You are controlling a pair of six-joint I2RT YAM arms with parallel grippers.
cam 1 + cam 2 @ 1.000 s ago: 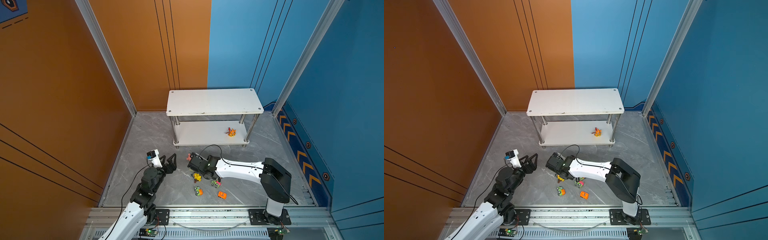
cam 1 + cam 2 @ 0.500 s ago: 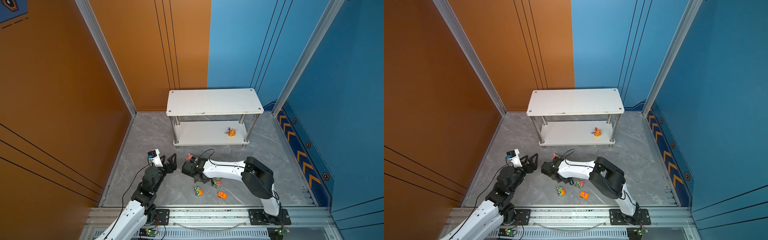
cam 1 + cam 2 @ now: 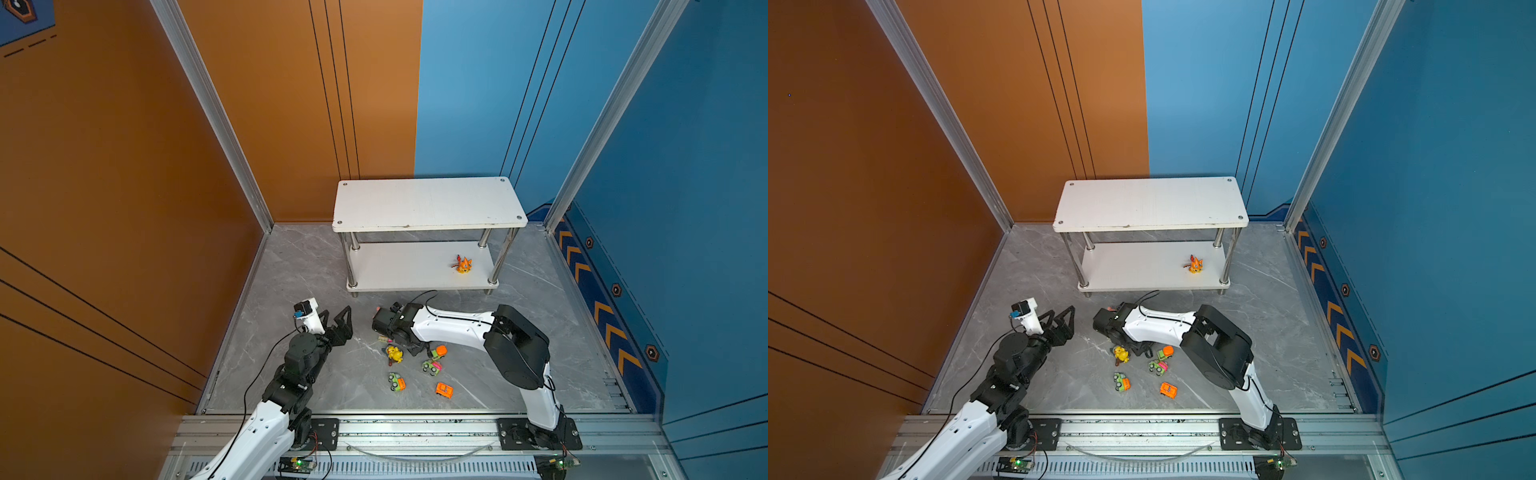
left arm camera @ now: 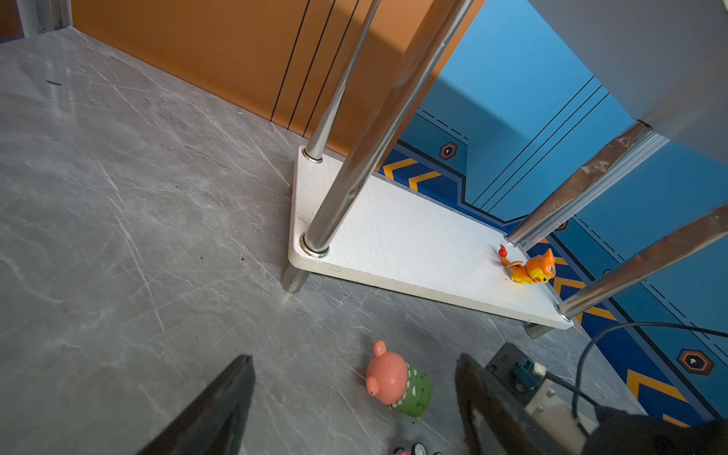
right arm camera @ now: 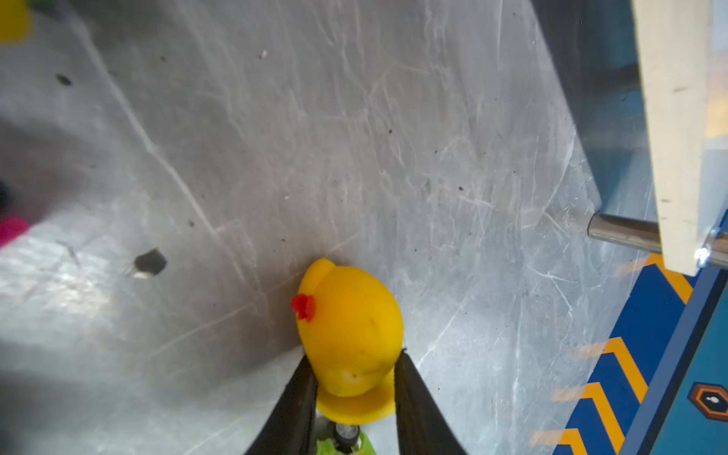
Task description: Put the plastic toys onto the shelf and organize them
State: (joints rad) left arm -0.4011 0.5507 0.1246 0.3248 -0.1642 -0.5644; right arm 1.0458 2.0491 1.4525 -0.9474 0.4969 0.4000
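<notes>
The white two-tier shelf stands at the back, with an orange animal figurine on its lower board. In the right wrist view my right gripper is shut on a yellow rounded toy just above the floor, a jaw pressed to each side. My left gripper is open low over the floor, and a pink-headed green toy lies just ahead between its fingers, untouched. A yellow figurine, two green cars and an orange car lie loose under the right arm.
A green car with an orange top sits close against the right arm's black fingers. Chrome shelf legs rise just beyond the left gripper. Orange and blue walls close in the grey marble floor, and an aluminium rail runs along the front.
The right arm's elbow has swung left and its jaws have narrowed onto the yellow toy. The left arm has hardly moved.
</notes>
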